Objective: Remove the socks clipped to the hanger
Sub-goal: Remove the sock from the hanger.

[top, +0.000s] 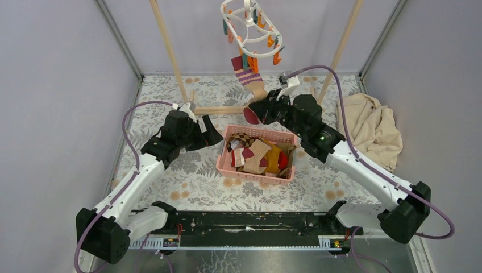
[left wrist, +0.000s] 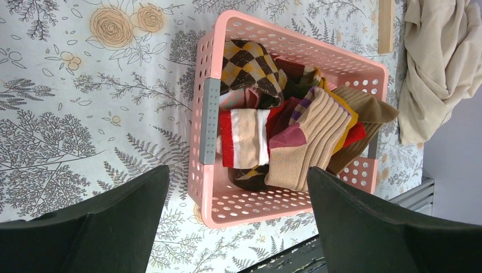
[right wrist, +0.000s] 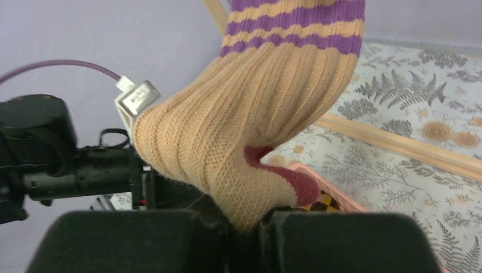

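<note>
A white oval hanger (top: 250, 25) with orange, teal and pink clips hangs at the top middle. One tan sock with purple stripes and a maroon toe (top: 250, 79) is still clipped to it. My right gripper (top: 262, 109) is shut on that sock's foot (right wrist: 250, 148), which stretches up from my jaws. My left gripper (top: 211, 133) is open and empty just left of the pink basket (top: 227, 165). In the left wrist view the basket (left wrist: 204, 187) holds several socks (left wrist: 295, 136): argyle, red-and-white, tan, brown, mustard.
A beige cloth (top: 372, 128) lies at the right; it also shows in the left wrist view (left wrist: 437, 62). Wooden rack poles (top: 167, 45) stand behind the basket, with a base bar (top: 219, 110) on the floral tabletop. Grey walls close in on both sides.
</note>
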`<state>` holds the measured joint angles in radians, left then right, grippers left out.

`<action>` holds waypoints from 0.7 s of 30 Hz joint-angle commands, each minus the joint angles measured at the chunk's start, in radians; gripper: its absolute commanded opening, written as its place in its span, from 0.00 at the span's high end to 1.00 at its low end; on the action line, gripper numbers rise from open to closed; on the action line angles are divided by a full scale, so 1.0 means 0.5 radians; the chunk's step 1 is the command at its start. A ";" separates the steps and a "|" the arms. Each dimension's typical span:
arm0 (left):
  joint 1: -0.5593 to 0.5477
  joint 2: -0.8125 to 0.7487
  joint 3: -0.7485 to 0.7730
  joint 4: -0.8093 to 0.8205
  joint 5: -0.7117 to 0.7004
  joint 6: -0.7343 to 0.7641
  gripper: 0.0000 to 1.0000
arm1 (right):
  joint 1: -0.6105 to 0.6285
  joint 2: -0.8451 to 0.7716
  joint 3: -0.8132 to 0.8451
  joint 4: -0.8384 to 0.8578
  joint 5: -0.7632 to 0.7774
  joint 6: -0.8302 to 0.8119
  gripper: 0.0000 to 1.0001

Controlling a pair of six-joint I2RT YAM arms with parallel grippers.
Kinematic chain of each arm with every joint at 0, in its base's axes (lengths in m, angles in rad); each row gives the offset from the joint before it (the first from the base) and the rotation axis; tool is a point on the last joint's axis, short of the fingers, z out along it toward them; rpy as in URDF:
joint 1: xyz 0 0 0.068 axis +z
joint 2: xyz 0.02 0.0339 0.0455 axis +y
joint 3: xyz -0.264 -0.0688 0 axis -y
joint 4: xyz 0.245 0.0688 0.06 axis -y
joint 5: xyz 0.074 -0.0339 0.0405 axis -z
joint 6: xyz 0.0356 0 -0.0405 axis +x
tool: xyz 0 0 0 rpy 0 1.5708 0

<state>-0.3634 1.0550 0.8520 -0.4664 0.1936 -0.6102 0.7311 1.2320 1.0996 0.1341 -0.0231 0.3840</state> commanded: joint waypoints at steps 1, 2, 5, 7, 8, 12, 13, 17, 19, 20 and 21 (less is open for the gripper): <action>0.014 -0.040 0.035 -0.009 -0.026 -0.002 0.01 | 0.005 -0.103 0.195 -0.056 -0.080 0.045 0.97; 0.013 -0.046 0.039 -0.008 -0.023 -0.003 0.01 | 0.004 -0.115 0.211 -0.070 -0.076 0.045 0.97; 0.013 -0.067 0.048 -0.018 -0.026 -0.007 0.01 | 0.002 -0.141 0.262 -0.122 -0.042 0.042 0.97; 0.012 -0.078 0.051 -0.024 -0.034 -0.005 0.01 | -0.003 -0.152 0.297 -0.161 -0.017 0.038 0.98; 0.013 -0.084 0.052 -0.031 -0.032 -0.002 0.01 | -0.007 -0.156 0.312 -0.177 -0.005 0.037 0.99; 0.012 -0.103 0.041 -0.036 -0.028 -0.015 0.01 | -0.039 -0.163 0.385 -0.250 0.035 0.035 1.00; 0.012 -0.108 0.038 -0.036 -0.025 -0.013 0.01 | -0.048 -0.163 0.400 -0.252 0.064 0.034 1.00; 0.013 -0.119 0.030 -0.037 -0.025 -0.016 0.01 | -0.142 -0.134 0.458 -0.399 0.082 0.048 1.00; 0.013 -0.122 0.029 -0.037 -0.025 -0.018 0.01 | -0.208 -0.119 0.469 -0.412 0.054 0.071 1.00; 0.012 -0.122 0.029 -0.035 -0.025 -0.016 0.01 | -0.241 -0.113 0.471 -0.413 0.052 0.082 1.00; 0.012 -0.122 0.029 -0.036 -0.026 -0.017 0.01 | -0.273 -0.105 0.477 -0.413 -0.003 0.092 1.00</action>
<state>-0.3634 1.0096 0.8520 -0.4812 0.1936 -0.6113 0.6518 1.1744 1.2823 -0.0677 -0.0101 0.4061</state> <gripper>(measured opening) 0.986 0.105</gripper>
